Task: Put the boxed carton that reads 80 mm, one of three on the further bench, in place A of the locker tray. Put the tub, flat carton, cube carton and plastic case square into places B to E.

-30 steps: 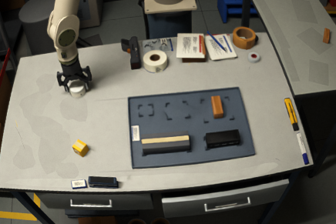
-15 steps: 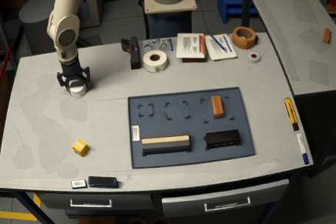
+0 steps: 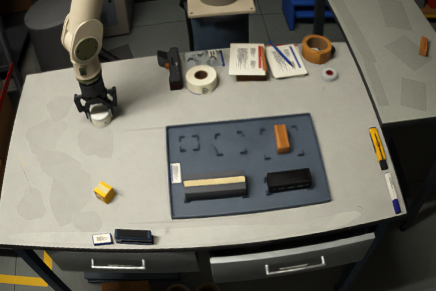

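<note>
On the left of the near bench a small white tub [image 3: 101,117] stands on the surface and is gripped by my gripper [image 3: 98,110], which reaches straight down over it. The dark blue locker tray [image 3: 246,163] lies in the bench's middle. An orange boxed carton [image 3: 281,138] sits in its upper right place. A flat carton with a tan top [image 3: 215,185] and a black plastic case [image 3: 288,179] lie in the two lower places. The yellow cube carton [image 3: 104,191] rests on the bench left of the tray. Two orange cartons [image 3: 423,46] remain on the further bench.
The bench's left edge runs close to the gripper. Behind the tray stand a black tool [image 3: 173,67], a white tape roll [image 3: 201,79], papers [image 3: 248,60] and a brown tape roll [image 3: 317,48]. A dark case [image 3: 133,236] lies at the front edge; markers [image 3: 378,147] lie at right.
</note>
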`<state>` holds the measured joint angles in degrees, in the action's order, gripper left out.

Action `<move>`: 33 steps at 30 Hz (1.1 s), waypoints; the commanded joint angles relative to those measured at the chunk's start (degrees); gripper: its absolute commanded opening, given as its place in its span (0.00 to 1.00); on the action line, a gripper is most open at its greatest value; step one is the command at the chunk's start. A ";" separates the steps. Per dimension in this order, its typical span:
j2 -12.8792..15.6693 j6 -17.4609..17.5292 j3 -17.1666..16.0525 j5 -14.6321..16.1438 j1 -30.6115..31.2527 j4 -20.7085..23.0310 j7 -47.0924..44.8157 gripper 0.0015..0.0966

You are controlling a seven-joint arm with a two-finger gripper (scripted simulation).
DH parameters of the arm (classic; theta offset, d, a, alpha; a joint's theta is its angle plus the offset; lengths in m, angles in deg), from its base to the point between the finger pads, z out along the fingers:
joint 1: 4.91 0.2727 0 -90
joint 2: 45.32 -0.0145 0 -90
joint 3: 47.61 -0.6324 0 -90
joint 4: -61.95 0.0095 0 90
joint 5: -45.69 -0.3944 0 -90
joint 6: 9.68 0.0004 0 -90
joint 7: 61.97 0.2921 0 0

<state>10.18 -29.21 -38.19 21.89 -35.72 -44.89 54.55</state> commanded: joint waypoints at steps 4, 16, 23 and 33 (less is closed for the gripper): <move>-0.02 0.02 0.00 0.00 0.00 0.02 0.00 0.18; -0.88 -0.89 0.45 0.18 0.26 -0.01 0.17 0.07; -1.47 -1.53 0.77 0.32 0.44 -0.02 0.30 0.07; -5.79 -6.48 3.18 1.50 1.85 0.31 1.36 0.07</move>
<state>4.41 -35.76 -34.99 23.41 -33.86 -44.61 55.92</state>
